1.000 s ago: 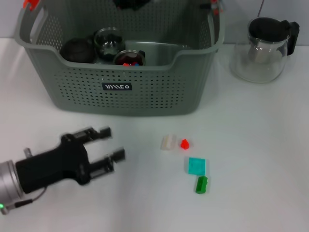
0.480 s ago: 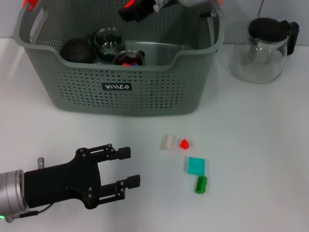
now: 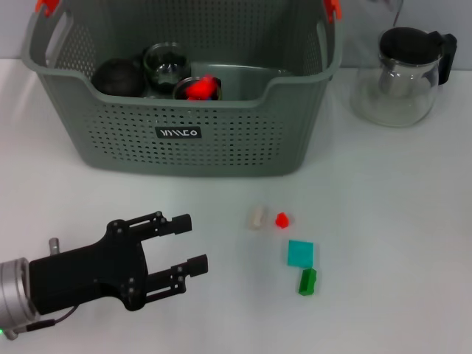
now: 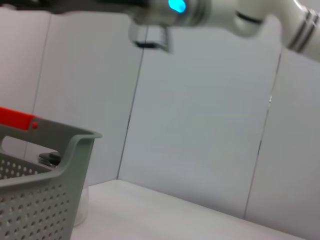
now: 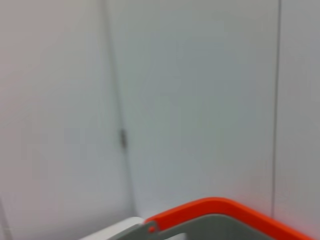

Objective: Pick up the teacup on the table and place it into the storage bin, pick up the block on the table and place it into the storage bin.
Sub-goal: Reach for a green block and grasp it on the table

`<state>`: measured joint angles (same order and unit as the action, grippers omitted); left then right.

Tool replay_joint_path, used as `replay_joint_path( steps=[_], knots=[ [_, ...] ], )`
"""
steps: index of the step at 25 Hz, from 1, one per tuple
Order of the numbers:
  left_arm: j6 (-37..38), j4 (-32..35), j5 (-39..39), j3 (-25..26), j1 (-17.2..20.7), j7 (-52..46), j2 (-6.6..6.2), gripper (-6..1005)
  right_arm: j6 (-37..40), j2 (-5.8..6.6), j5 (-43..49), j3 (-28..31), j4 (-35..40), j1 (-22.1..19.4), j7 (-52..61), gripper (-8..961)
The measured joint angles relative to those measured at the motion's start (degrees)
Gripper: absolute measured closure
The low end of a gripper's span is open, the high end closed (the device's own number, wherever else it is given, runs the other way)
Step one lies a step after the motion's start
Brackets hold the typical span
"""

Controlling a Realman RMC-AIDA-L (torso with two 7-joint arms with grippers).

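The grey-green storage bin [image 3: 221,140] stands at the back of the table, and its rim [image 4: 75,140] shows in the left wrist view. Inside it sit a dark round teacup [image 3: 118,76], a clear glass cup [image 3: 166,63] and a small cup with a blurred red block [image 3: 200,88] at its mouth. Four small blocks lie on the table in front: whitish [image 3: 256,217], red [image 3: 281,220], teal [image 3: 300,253] and green [image 3: 307,281]. My left gripper [image 3: 189,244] hovers low at the front left, open and empty, left of the blocks. My right gripper is out of view.
A glass jug [image 3: 402,74] with a black lid stands right of the bin. Orange clips [image 3: 46,7] mark the bin's handles, one also seen close up as an orange clip [image 5: 215,207]. A stretch of the right arm [image 4: 210,10] crosses high in the left wrist view.
The right gripper, above the bin's back rim half a second ago, has left the head view. A blurred red block now shows in the bin. The left gripper shifted slightly at the front left.
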<state>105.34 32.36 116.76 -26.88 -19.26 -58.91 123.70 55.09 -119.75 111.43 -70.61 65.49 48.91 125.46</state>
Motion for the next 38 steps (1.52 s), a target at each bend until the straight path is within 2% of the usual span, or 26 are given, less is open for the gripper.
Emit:
replay_joint_path(
  steps=[3,7,12,14,18,22,26,30,32,38],
  knots=[
    [0.04,-0.02,0.00,0.28,0.02,0.01,0.00,342,9.15,0.22,-6.71,2.95,5.45,-6.64,-5.33,86],
    [0.03,-0.02,0.00,0.39,0.03,0.03,-0.07,342,27.77,1.13,-9.22,9.71,9.10,-12.39,-7.80,24],
    [-0.32,-0.03,0.01,0.41,0.11,0.03,-0.09,342,50.47,5.00,-3.54,15.27,11.65,-14.96,-6.91,29],
    [-0.49,-0.02,0.02,0.48,0.11,0.03,-0.14,342,54.22,5.28,1.44,16.05,14.11,-15.51,-5.96,39],
    [-0.55,-0.02,0.08,1.32,0.22,0.03,-0.21,342,56.49,3.81,14.11,15.44,18.70,-15.69,-3.74,59],
    [-0.62,-0.02,0.08,1.90,0.26,-0.08,-0.21,342,57.86,1.80,23.47,13.49,19.19,-13.47,-2.26,80],
    [-0.69,-0.02,0.08,2.09,0.31,-0.16,-0.22,342,57.67,-0.09,30.76,8.98,17.68,-10.43,-0.78,100],
    [-0.74,-0.05,0.12,3.67,0.62,-0.14,-0.22,342,54.58,-0.45,32.80,0.77,13.05,-8.17,2.17,121],
    [-0.75,-0.08,0.12,3.92,0.79,-0.06,-0.22,342,52.27,-0.44,32.99,-2.50,10.06,-6.72,4.68,354],
    [-0.76,-0.11,0.11,4.05,0.99,0.13,-0.11,342,47.91,-0.50,32.65,-7.35,2.09,-4.04,5.15,354]
  ],
)
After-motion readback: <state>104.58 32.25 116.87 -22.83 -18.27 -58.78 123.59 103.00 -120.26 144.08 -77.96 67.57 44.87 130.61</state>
